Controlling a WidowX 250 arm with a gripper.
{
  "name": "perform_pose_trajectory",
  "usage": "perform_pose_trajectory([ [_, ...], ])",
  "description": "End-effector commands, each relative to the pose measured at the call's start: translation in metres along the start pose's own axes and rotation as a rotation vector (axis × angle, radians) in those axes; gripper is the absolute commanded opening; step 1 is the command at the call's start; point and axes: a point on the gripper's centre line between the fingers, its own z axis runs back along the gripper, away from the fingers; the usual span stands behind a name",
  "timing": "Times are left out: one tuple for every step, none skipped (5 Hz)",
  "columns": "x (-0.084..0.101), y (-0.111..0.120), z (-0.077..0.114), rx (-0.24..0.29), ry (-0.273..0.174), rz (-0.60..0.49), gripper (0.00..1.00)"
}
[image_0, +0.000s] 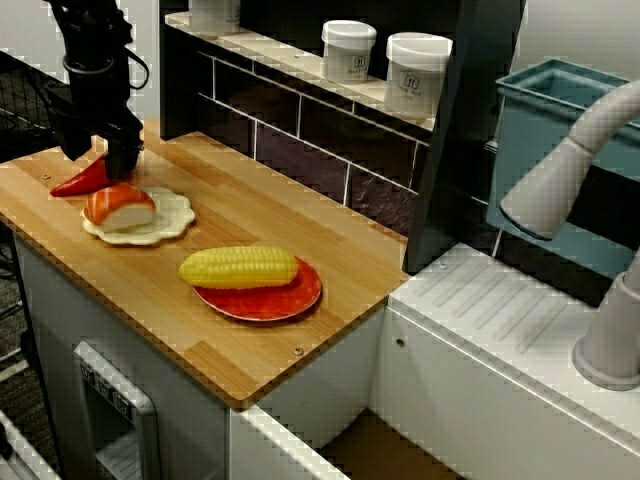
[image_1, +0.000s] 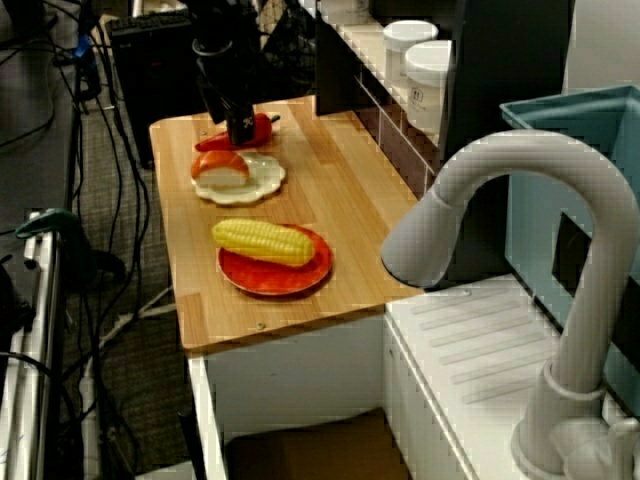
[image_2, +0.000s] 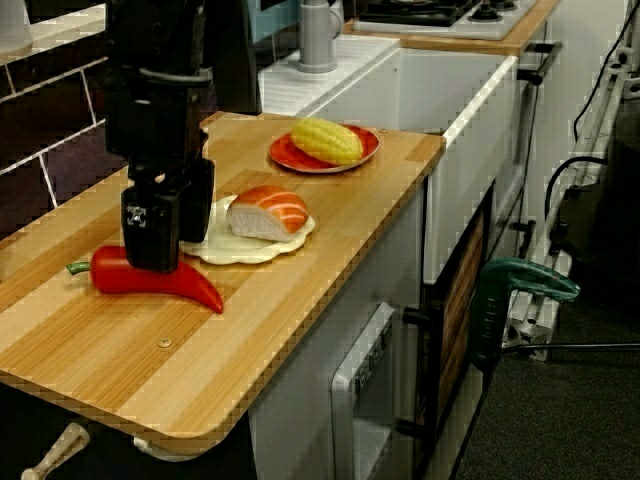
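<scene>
My black gripper (image_0: 100, 160) (image_1: 238, 130) (image_2: 172, 245) reaches down at the far end of the wooden counter (image_0: 300, 200). Its fingers stand on either side of a red chili pepper (image_0: 78, 182) (image_1: 262, 127) (image_2: 195, 287) that lies on the wood. They are open and do not grip the pepper. Right beside it, a piece of salmon sushi (image_0: 120, 205) (image_2: 268, 212) rests on a cream scalloped plate (image_0: 168, 226) (image_2: 215, 250). Further along, a yellow corn cob (image_0: 240, 267) (image_2: 325, 140) lies on a red plate (image_0: 272, 300).
A dark tiled back wall with a shelf carries white jars (image_0: 348, 50) (image_0: 417, 72). A white sink top (image_0: 500, 330) with a grey faucet (image_0: 560, 180) and a blue rack (image_0: 535, 160) adjoins the counter. The counter's front edge drops off to cabinet fronts.
</scene>
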Motion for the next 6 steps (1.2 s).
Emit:
perform_pose_trajectory([
  [0.016,0.006,0.011,0.011,-0.015,0.018,1.00],
  [0.017,0.004,0.005,0.021,-0.002,0.009,1.00],
  [0.017,0.005,0.003,0.022,0.006,0.007,1.00],
  [0.016,0.006,-0.002,0.025,0.023,0.001,1.00],
  [0.011,0.006,-0.004,0.022,0.025,-0.022,0.00],
  [0.007,0.008,-0.001,0.015,0.031,-0.025,0.00],
])
